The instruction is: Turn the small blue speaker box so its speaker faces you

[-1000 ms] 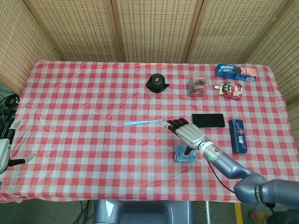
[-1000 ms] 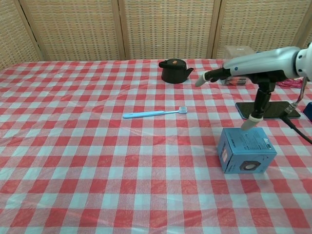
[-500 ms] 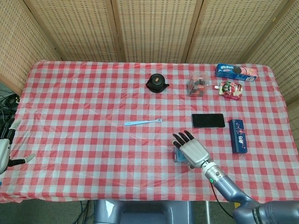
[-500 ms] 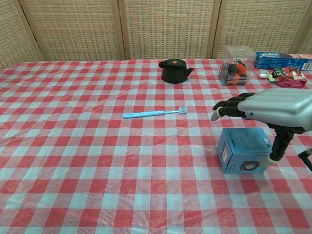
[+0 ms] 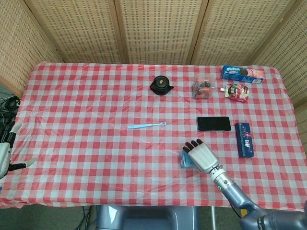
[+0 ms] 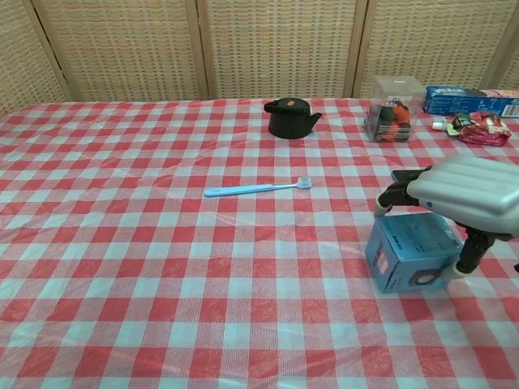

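The small blue speaker box stands on the checked tablecloth at the near right, its round speaker on the side toward the chest camera, angled slightly right. My right hand lies over the box, fingers curled at its far top edge and thumb against the right end of its speaker side, gripping it. From the head view the right hand covers most of the box. Beyond the table's left edge my left hand hangs open, holding nothing.
A light blue toothbrush lies mid-table and a black teapot stands behind it. A black phone and a dark blue long box lie beyond the speaker box. Snack packs sit at the back right.
My right hand came back from above the phone and dropped onto the box. The box has turned a little and shifted right. The left hand stayed still.
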You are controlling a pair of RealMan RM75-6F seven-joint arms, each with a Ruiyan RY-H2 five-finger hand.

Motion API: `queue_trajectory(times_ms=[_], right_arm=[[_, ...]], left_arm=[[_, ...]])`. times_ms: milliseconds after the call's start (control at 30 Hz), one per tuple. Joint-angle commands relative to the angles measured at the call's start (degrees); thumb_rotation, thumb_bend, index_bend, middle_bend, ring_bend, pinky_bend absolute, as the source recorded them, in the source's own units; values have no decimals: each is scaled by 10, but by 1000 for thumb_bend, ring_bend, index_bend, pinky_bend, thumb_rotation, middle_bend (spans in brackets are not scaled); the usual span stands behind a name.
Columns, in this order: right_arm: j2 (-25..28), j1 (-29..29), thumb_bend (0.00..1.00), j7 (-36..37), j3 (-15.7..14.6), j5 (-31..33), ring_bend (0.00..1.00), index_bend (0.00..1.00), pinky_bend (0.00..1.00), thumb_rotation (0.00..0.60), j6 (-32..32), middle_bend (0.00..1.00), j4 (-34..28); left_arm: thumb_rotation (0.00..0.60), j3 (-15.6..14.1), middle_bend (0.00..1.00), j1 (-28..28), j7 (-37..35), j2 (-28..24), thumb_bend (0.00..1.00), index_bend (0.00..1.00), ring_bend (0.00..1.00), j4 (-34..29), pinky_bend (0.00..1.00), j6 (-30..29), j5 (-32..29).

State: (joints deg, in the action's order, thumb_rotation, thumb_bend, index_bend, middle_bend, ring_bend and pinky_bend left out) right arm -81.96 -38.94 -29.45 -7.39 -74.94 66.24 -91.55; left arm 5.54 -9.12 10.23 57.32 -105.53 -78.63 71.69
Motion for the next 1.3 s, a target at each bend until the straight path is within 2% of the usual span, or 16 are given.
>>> queue_trajectory(times_ms=[33, 67, 233, 400, 533, 567, 667, 767, 900, 1100, 1300], right_arm=[[-16, 16, 231, 26, 6, -28, 381, 401, 428, 600, 16, 422, 24], [-17, 19, 305, 35, 8, -33, 395, 423, 438, 600, 17, 438, 26], [7, 17, 527, 89, 33, -27, 420, 464, 439, 600, -6, 471, -5], [58, -7, 631, 110, 70, 28, 438, 472, 438, 600, -65, 475, -65], [125, -53, 639, 119, 108, 135, 440, 460, 434, 600, -166, 464, -128], [157, -86, 639, 131, 129, 183, 439, 456, 428, 600, -227, 463, -139], [199, -134, 651, 148, 141, 252, 437, 454, 389, 600, -318, 470, -146], [229, -185, 693, 173, 140, 318, 437, 470, 376, 600, -409, 487, -140], [248, -247, 751, 211, 123, 367, 435, 475, 376, 600, -511, 492, -117], [236, -305, 791, 239, 75, 377, 433, 493, 375, 600, -562, 510, -86], [206, -348, 791, 260, 16, 381, 435, 508, 375, 600, -560, 528, -60]], left_arm=[[600, 0, 0, 0, 0, 0, 0, 0, 0, 0, 0, 0, 0], [600, 0, 0, 0, 0, 0, 0, 0, 0, 0, 0, 0, 0], [600, -1, 0, 0, 1, 1, 0, 0, 0, 0, 0, 0, 0], [600, -1, 0, -1, 4, 1, 0, 0, 0, 0, 0, 1, 0], [600, -2, 0, -2, 8, 2, 0, 0, 0, -2, 0, 1, 0], [600, -2, 0, -2, 10, 3, 0, 0, 0, -2, 0, 1, -1], [600, -2, 0, -2, 12, 3, 0, 0, 0, -2, 0, 2, -4], [600, -1, 0, -3, 14, 4, 0, 0, 0, -2, 0, 3, -7], [600, -1, 0, -4, 17, 4, 0, 0, 0, -2, 0, 4, -8], [600, -1, 0, -4, 18, 5, 0, 0, 0, -2, 0, 4, -11], [600, -1, 0, -5, 18, 5, 0, 0, 0, -2, 0, 4, -12]])
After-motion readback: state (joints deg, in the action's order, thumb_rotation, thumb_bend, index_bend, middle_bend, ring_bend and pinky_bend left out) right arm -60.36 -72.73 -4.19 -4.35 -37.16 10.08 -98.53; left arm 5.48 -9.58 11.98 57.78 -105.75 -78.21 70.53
